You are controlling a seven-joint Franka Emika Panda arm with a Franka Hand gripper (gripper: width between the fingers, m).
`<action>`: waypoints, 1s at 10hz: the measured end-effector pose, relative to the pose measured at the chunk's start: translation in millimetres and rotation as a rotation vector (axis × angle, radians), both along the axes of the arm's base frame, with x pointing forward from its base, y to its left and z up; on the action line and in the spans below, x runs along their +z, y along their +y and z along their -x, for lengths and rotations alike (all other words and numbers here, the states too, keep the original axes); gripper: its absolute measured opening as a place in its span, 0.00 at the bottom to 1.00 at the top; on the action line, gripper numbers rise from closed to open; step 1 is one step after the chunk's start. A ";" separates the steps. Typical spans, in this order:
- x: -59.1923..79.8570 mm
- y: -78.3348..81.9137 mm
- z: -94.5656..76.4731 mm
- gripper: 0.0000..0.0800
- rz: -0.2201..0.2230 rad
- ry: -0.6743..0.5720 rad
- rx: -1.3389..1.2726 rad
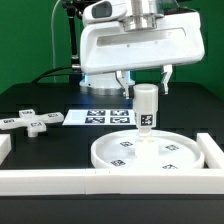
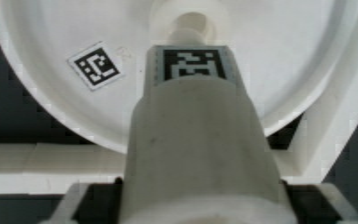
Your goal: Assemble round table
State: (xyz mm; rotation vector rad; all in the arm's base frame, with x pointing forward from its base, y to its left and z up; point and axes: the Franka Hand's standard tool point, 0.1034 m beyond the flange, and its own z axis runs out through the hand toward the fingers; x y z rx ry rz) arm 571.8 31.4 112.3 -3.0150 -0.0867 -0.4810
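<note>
Between the claw's (image 1: 146,88) fingers stands the leg (image 1: 146,108), a short white cylinder, upright, with its foot on the middle of the disc (image 1: 110,158) straight below. In the wrist view the dark fingers (image 2: 98,196) flank the leg (image 2: 197,120) closely, and the exterior view seems to show them against it on each side. The claw (image 2: 197,200) is pinching the leg, not only set around it.

The leg looks like light, stiff, smooth plastic. It should neither bend nor crush, but it could slip or spin in a loose hold. The best place to grip is probably high on its round wall, square across it, above the tag.

Below, the disc (image 2: 309,70) is broad and flat, probably light enough to skate on the black table (image 1: 40,150) if pushed sideways.

Further out, a front border bar (image 1: 60,181) lies just beyond the disc's near rim. A side border bar (image 1: 213,150) hems it towards the exterior view's right. Behind the claw is the marker board (image 1: 105,117). The cross-shaped piece (image 1: 30,121) lies well apart towards the exterior view's left, with open table between.
</note>
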 end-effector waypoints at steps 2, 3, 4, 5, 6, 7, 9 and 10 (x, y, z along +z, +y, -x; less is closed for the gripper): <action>-4.0 2.6 1.3 0.51 0.000 0.004 0.004; -6.9 2.3 2.0 0.51 0.001 0.006 0.003; -9.5 2.0 2.4 0.51 0.002 0.006 0.003; -13.0 1.5 2.7 0.51 0.004 0.005 0.002; -17.0 0.7 2.7 0.51 0.007 -0.001 -0.001; -17.3 0.8 0.6 0.51 0.011 -0.017 -0.002; -17.3 1.6 -1.5 0.51 0.019 -0.046 -0.004; -17.4 1.6 -2.3 0.51 0.022 -0.057 -0.002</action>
